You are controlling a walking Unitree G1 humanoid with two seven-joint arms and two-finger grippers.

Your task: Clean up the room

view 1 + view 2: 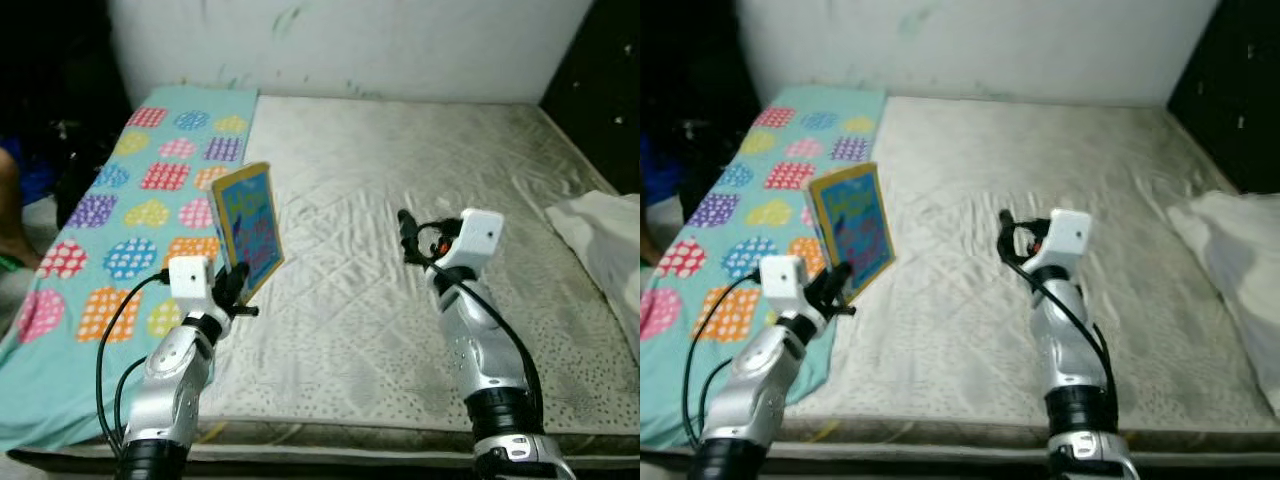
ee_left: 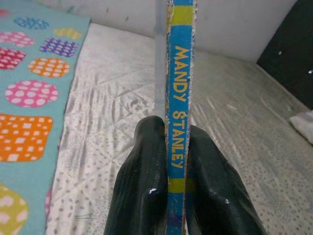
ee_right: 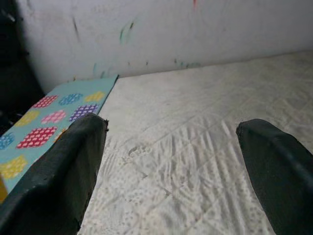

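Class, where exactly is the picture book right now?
The picture book is held upright in the left pincer, raised above the mattress beside the patterned blanket.

Head views above mattress point(image 1: 400, 250), perhaps

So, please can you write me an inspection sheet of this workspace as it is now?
Surface: bare quilted mattress, stained.
Job's things: blue and yellow book, lifted upright above the mattress.
Clutter: turquoise patterned blanket along the robot's left edge; white cloth at the right edge.
Grippers: left gripper shut on the book's spine; right gripper open, holding nothing, above the mattress.
Cables: black cables loop along both arms.
Surroundings: marked white wall behind.
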